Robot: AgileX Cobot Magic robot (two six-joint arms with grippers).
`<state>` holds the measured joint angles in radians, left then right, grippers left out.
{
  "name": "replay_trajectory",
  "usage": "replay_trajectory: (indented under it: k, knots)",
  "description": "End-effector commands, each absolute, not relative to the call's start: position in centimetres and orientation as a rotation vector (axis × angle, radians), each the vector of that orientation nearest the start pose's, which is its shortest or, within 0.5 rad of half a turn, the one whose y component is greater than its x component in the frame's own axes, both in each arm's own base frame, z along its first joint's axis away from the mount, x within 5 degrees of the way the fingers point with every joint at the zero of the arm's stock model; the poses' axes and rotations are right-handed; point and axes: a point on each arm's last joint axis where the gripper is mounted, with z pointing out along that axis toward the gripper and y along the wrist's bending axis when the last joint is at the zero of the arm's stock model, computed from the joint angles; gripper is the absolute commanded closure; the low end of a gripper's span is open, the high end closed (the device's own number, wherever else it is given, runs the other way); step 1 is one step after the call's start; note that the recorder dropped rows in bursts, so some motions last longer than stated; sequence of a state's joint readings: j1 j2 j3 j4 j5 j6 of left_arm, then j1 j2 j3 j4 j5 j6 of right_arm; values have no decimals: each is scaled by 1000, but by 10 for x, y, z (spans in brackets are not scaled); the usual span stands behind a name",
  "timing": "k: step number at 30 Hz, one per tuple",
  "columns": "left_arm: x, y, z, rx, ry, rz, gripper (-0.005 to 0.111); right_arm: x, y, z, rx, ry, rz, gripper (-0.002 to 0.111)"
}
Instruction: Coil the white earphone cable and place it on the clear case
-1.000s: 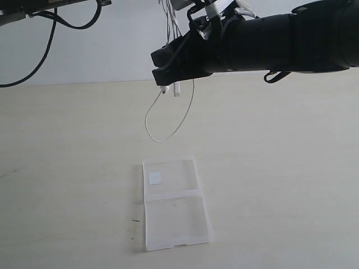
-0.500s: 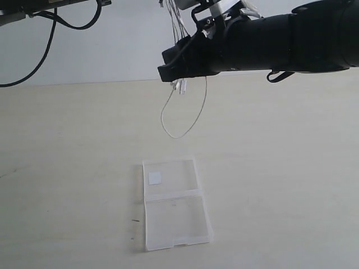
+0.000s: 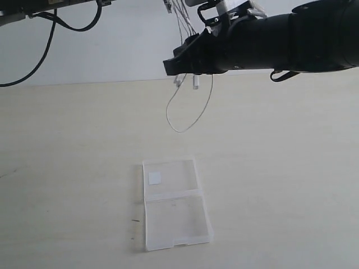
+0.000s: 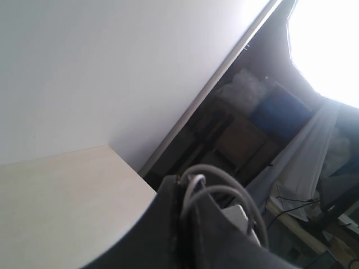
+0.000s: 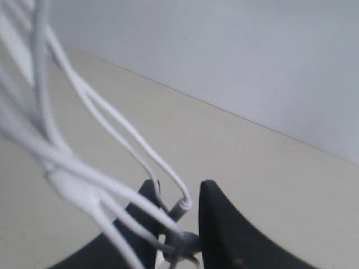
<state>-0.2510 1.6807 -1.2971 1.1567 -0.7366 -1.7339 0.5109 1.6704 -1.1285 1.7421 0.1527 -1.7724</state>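
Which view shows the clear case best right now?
The exterior view: the clear case lies open and flat on the table, with both halves and its white sticker visible. Neither wrist view shows it.

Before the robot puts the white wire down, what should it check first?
1. Grip: the jaws of the right gripper pinch the white earphone cable: ok.
2. Coiled tidy: one long loop dangles loose below the jaws: not ok.
3. Landing spot: the clear case lies open and flat on the table, with nothing on it: ok.
4. Cable on the case: it hangs in the air, apart from the case: not ok.
5. Cable's upper end: the strands run out of the top of the picture: cannot tell.
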Motion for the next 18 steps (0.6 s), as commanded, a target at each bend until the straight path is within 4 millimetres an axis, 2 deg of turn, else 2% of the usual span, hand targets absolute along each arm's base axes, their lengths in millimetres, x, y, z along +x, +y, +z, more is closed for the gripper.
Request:
replay_trajectory:
  k: [1,11,18]
  knots:
    - [359,-150,354,254,1656,-1205,107,327,189,289,-583,1895,343,108]
    - [356,-152,346,352,1729,-1144,107,318,162,324,-574,1809,44,108]
    - [353,-151,331,408,1820,-1092,107,312,151,350,-558,1745,-64,108]
